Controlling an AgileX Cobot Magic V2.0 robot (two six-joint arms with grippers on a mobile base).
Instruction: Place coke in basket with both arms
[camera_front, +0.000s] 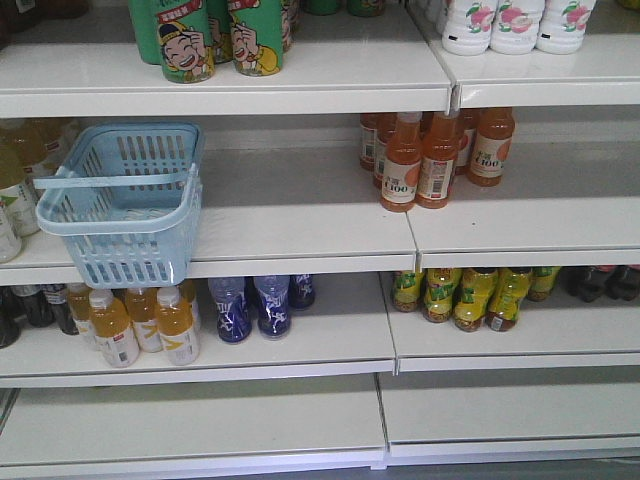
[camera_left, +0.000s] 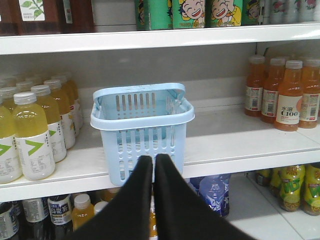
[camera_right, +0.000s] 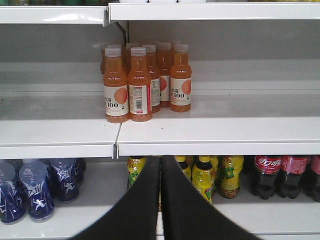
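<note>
White metal shelving (camera_front: 300, 230) fills the front view: four smooth, flat tiers, each split into two bays by a seam; one basket (camera_front: 130, 255) stands on the left bay of the second tier at its front edge, light blue plastic, boxy with rounded corners, a thick rolled rim and vertically slotted walls; one thin handle (camera_front: 110, 181) lies across its top.

Two black grippers show, each a pair of matte, tapering fingers; the left gripper (camera_left: 153, 157) is clenched, fingertips nearly meeting with nothing between them; the basket is straight ahead of it, the tips overlapping the bottom of its near wall in the wrist view, though whether they touch it I cannot tell; the right gripper (camera_right: 160, 157) is likewise pressed closed and empty, facing the right bay of the same tier.

There stand the orange bottles (camera_right: 140, 85), at least six, clear plastic with pale caps, well apart from the basket; pale yellow bottles (camera_left: 35, 135) crowd just left of it.

Top tier: two green cans (camera_front: 185, 40) in front, three white bottles (camera_front: 515, 25).

Third tier: at least four blue bottles (camera_front: 270, 305), at least four yellow-green bottles (camera_front: 470, 298), at least two dark cola bottles (camera_right: 265, 175).
</note>
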